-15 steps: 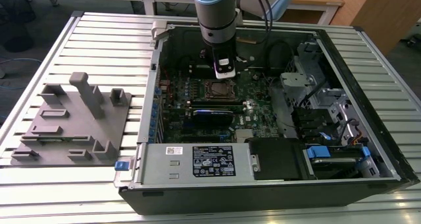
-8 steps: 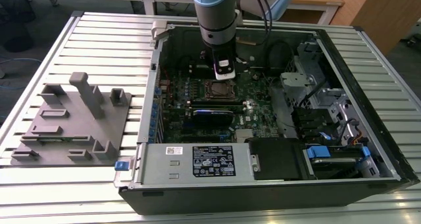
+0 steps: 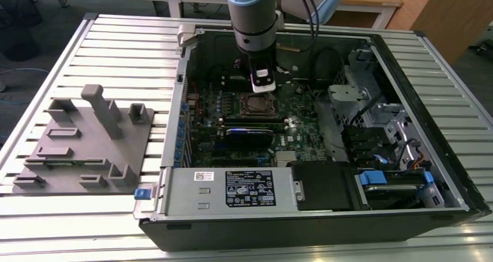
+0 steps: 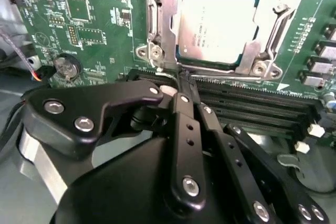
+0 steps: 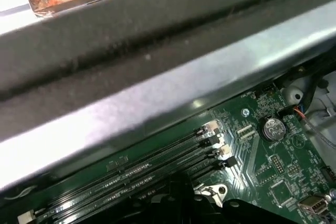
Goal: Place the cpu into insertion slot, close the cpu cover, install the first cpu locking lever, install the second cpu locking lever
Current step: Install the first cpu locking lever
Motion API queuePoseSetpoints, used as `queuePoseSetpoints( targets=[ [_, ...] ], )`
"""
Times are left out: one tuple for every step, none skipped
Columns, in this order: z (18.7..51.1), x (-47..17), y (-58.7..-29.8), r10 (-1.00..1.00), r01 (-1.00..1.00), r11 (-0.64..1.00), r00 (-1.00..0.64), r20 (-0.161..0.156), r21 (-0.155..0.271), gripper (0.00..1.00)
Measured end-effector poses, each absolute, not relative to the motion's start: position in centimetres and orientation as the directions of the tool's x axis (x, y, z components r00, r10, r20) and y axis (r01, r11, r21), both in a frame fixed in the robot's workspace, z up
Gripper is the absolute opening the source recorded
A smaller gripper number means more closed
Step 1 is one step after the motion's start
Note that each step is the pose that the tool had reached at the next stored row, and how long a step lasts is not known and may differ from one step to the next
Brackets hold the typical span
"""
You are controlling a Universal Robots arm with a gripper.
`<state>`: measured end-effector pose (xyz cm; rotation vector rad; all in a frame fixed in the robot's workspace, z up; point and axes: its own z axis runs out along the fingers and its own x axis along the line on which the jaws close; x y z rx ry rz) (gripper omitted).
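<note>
Second wrist view: fingers point(image 4: 181, 85) pinched together, empty, beside cpu point(image 4: 218, 22) under cpu cover point(image 4: 167, 24).

- Even, soft room light falls across the ribbed metal table point(image 3: 77, 54) in the exterior view, with pale sheen on its slats.
- Inside the open computer case point(image 3: 431, 100) it turns dim; the motherboard point(image 3: 308, 135) sits in shade.
- In the second wrist view, the cpu point(image 4: 218, 22) glares nearly white (its markings washed out), and the close black gripper point(image 4: 181, 85) looks soft.
- In the first wrist view, the case wall point(image 5: 157, 77) is a blurred grey band.
</note>
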<state>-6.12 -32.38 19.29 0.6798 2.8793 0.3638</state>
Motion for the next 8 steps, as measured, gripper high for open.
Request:
queuePoseSetpoints(
  targets=[
    [19.58,-6.12,-32.37,0.457,0.418,0.867,-0.884,-0.099,0.271,0.11],
    [19.87,-6.12,-32.37,0.457,0.418,0.867,-0.884,-0.099,0.271,0.11],
    [20.06,-6.12,-32.37,0.457,0.418,0.867,-0.884,-0.099,0.271,0.11],
    [20.12,-6.12,-32.37,0.457,0.418,0.867,-0.884,-0.099,0.271,0.11],
    [20.12,-6.12,-32.37,0.457,0.418,0.867,-0.884,-0.099,0.271,0.11],
    [20.12,-6.12,-32.37,0.457,0.418,0.867,-0.884,-0.1,0.271,0.11],
    [20.12,-6.12,-32.37,0.457,0.418,0.868,-0.884,-0.101,0.269,0.11],
    [20.12,-6.12,-32.37,0.457,0.418,0.869,-0.884,-0.103,0.266,0.11]
  ],
)
